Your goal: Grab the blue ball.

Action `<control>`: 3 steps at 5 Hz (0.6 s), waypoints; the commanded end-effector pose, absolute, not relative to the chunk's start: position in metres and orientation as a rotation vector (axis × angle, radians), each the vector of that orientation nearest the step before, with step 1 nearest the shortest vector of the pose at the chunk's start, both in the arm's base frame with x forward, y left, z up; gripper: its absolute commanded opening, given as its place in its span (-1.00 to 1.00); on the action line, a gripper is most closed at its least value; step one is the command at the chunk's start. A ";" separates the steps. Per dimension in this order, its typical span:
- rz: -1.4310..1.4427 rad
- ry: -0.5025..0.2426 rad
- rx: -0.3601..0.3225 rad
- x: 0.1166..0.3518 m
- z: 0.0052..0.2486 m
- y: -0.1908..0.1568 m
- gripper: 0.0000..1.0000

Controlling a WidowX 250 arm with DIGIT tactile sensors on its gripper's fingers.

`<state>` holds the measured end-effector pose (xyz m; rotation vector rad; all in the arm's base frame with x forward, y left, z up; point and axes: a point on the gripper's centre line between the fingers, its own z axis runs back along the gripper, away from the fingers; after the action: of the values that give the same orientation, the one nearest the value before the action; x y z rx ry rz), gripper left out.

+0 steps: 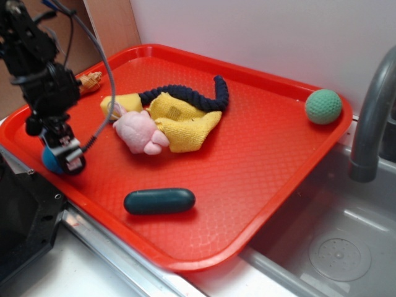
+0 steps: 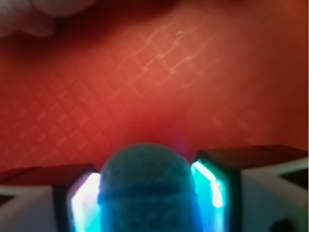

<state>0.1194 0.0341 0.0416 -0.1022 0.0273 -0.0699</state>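
Gripping: small bright-blue knitted ball [image 2: 144,188] pinched between the two jaws of the black gripper [image 1: 62,154], pads touching its left and right sides in the wrist view, lit cyan against the yarn.
Ball place: at the near-left edge of the red plastic tray [image 1: 260,167], low against the tray floor, mostly hidden behind the gripper in the exterior view; only a blue sliver showing.
Arm: black, with grey cable looping down, standing over the tray's left corner.
Landmark: dark teal oblong capsule [image 1: 159,201], lying flat near the tray's front rim.
From capsule, left: the gripper and blue ball, apart from the capsule.
From capsule, behind: pink soft toy [image 1: 140,131] resting against a crumpled yellow cloth [image 1: 182,122], with a dark navy braided rope [image 1: 195,94] curving over the cloth.
From capsule, far right and back: green knitted ball [image 1: 323,106] in the tray's far corner, well apart.
From capsule, far back left: small tan toy [image 1: 91,80], partly hidden by the arm.
Beyond tray, right: grey faucet [image 1: 370,117] above a metal sink [image 1: 334,241].
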 end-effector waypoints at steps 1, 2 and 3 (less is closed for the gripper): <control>0.090 -0.061 -0.005 0.144 0.135 0.036 -1.00; 0.137 -0.106 0.030 0.166 0.185 0.039 -1.00; 0.143 -0.136 0.053 0.188 0.229 0.030 -1.00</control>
<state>0.1868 0.0392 0.2199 0.0474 -0.0959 0.1671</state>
